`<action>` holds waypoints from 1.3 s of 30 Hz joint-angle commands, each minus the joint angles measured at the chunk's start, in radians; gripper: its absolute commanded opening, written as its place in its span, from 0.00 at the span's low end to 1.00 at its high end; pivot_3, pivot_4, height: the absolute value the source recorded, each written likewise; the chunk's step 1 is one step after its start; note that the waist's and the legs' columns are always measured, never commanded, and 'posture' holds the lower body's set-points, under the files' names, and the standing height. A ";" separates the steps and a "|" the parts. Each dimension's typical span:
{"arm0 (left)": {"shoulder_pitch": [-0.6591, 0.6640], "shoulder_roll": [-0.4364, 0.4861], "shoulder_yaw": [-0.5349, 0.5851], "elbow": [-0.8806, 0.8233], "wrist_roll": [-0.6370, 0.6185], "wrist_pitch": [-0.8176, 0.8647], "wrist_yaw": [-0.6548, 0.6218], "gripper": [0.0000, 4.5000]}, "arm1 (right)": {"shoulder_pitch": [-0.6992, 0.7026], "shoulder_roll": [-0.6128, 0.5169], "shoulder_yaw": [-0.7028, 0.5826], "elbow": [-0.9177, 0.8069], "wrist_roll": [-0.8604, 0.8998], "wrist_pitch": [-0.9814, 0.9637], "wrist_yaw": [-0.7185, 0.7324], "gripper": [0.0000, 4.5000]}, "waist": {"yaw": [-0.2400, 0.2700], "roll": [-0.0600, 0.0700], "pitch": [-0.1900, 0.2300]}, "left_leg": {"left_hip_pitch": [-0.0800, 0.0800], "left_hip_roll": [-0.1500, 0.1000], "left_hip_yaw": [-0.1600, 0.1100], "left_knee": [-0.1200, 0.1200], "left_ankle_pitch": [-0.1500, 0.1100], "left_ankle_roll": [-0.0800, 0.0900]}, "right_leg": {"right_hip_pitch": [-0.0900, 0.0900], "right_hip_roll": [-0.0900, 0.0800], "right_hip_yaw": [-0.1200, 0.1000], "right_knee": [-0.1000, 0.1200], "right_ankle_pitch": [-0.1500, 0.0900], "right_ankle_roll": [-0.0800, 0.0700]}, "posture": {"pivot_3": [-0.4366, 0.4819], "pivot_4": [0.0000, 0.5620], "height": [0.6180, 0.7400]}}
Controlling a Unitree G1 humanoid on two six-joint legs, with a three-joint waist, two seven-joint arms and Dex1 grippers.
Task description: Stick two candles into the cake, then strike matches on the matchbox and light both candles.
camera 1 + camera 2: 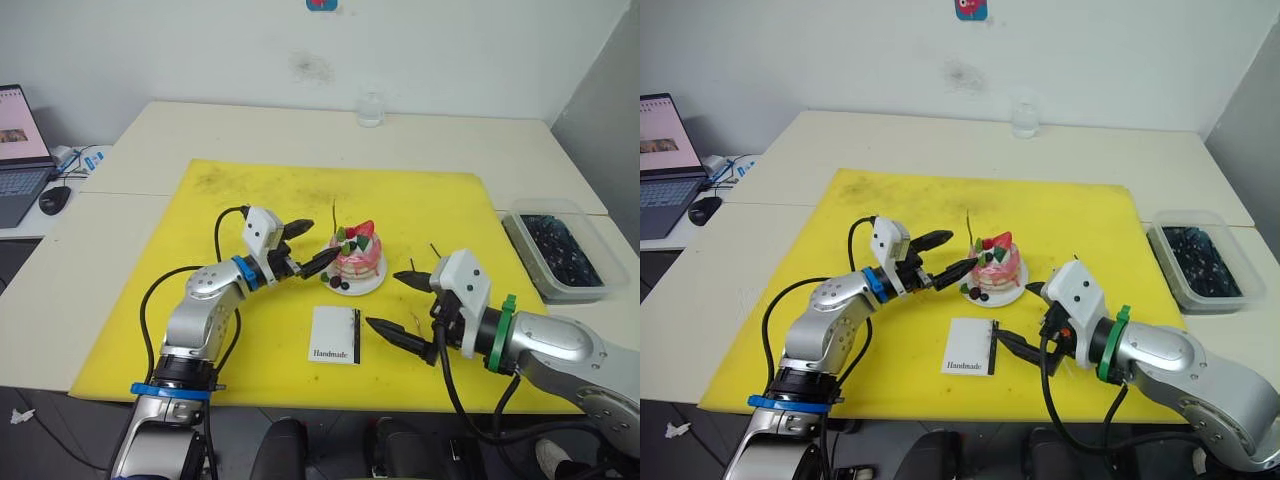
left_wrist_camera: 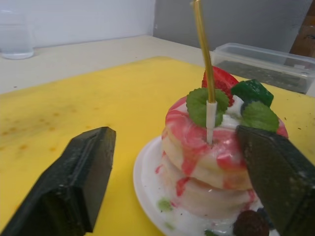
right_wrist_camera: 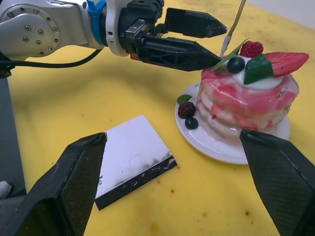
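Left eye view: a small pink-and-white layered cake (image 1: 358,258) on its white plate sits mid-way across the yellow mat (image 1: 230,200) on the counter, one thin golden candle (image 2: 204,59) standing in its top. Both hands are released: the left hand (image 1: 308,246) just beside the cake (fingers spread), the right hand (image 1: 398,305) near the flat white "Handmade" matchbox (image 1: 335,334).
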 commanded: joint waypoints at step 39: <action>0.349 0.356 -0.122 -0.663 -0.202 0.282 -0.240 1.00 | 0.605 0.196 0.038 0.005 -0.564 -0.269 -0.084 0.54 | -0.001 0.001 0.000 | 0.006 0.001 0.001 -0.003 -0.001 -0.001 | 0.001 -0.006 0.001 0.000 -0.007 -0.011 | 0.48 0.27 1.00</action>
